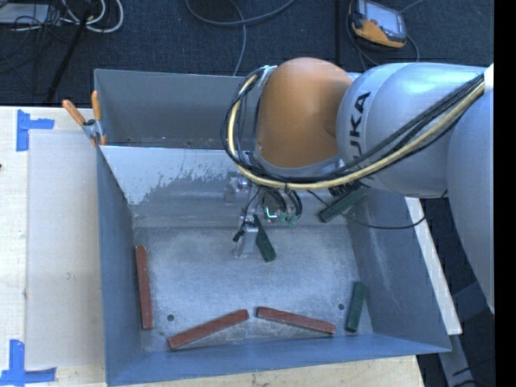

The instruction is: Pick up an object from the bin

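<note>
My gripper (253, 240) hangs below the arm's wrist over the back middle of the bin floor. A short dark green stick (265, 247) sits tilted at its fingertips, its upper end pinched between the fingers and its lower end pointing down to the right. A second dark green stick (337, 205) lies slanted against the right wall, to the right of the gripper.
A third dark green stick (355, 306) lies at the front right. Three reddish-brown sticks rest on the floor: one (143, 287) along the left wall and two (208, 329) (295, 320) end to end near the front wall.
</note>
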Controlling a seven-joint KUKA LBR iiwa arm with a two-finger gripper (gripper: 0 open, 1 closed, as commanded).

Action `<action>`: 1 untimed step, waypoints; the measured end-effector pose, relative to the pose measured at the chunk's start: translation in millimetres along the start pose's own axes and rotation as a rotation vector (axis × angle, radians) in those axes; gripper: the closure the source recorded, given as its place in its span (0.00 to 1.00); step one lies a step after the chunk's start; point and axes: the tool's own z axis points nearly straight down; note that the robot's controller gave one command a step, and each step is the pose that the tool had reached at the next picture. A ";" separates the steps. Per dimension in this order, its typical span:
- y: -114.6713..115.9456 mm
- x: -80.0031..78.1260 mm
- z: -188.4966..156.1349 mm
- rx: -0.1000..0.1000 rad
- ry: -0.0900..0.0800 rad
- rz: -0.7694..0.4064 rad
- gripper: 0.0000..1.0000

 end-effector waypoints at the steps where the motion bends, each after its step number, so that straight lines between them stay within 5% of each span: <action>1: 23.0 56.8 40.3 0.000 -0.003 -0.353 0.00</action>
